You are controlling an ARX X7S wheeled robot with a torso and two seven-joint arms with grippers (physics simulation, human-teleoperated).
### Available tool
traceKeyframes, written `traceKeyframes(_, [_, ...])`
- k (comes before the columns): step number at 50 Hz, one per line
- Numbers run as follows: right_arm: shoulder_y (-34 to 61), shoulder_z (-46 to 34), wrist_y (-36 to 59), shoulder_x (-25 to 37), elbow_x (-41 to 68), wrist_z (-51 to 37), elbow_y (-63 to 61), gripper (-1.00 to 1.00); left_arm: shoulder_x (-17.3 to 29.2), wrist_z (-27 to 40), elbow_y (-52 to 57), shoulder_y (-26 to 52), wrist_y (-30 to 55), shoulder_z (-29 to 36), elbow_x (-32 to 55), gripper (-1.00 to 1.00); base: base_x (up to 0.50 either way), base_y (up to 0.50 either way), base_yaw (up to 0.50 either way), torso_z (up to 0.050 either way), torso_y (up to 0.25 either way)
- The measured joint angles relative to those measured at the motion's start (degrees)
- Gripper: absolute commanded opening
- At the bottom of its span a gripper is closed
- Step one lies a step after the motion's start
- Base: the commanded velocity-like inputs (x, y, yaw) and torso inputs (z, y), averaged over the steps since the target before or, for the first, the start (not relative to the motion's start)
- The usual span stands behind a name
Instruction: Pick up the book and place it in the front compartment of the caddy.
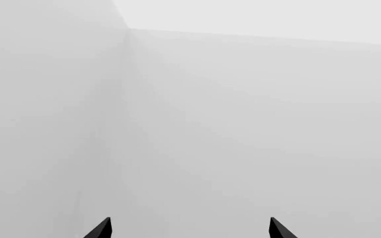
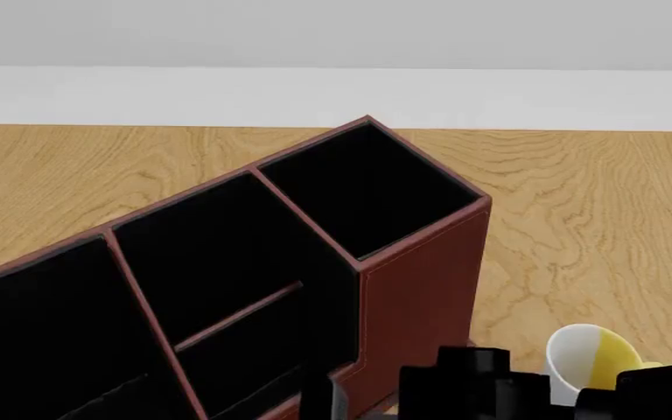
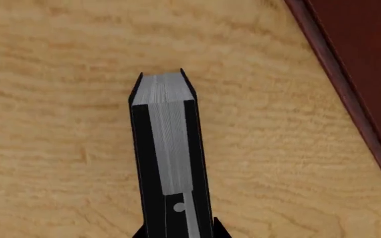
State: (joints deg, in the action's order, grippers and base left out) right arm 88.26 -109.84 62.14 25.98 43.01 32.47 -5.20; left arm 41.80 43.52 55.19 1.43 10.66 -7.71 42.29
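Book held up beside the caddy

The book (image 3: 169,148) is gripped by the right gripper (image 3: 177,230); the caddy (image 3: 366,64) is just beside it

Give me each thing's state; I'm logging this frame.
Dark-red rectangular caddy: upright on the wooden table, visible compartments empty.
Small black book: between the right gripper fingers.
White-and-yellow mug: upright beside the caddy.
Left gripper: open, empty.

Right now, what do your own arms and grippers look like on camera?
The left gripper shows as two matte black, pointed fingertips. In the head view the right gripper is a blocky, angular, plain black housing. No cables, markings or other colours are visible.
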Motion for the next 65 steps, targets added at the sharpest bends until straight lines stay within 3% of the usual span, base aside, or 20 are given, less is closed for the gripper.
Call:
traceKeyframes(14, [1.81, 0.9, 2.2, 1.84, 0.84, -1.03, -5.29, -1.0, 0.2, 0.18, 0.06, -0.23, -0.41, -0.05, 0.08, 1.0, 0.0, 0.0, 0.0, 0.0, 0.0])
traceKeyframes(41, [14.86, 6.95, 10.47, 5.19, 6.37, -2.64, -19.94, -1.0, 0.64, 0.52, 0.56, -0.69, -1.4, -0.2, 0.26, 1.0, 0.0, 0.0, 0.0, 0.0, 0.0])
traceKeyframes(65, [27.14, 6.24, -0.32, 3.59, -2.12, 4.1, -20.13, -1.0, 1.01, 0.74, 0.71, -1.53, -2.55, -0.55, 0.36, 1.0, 0.0, 0.0, 0.0, 0.0, 0.001])
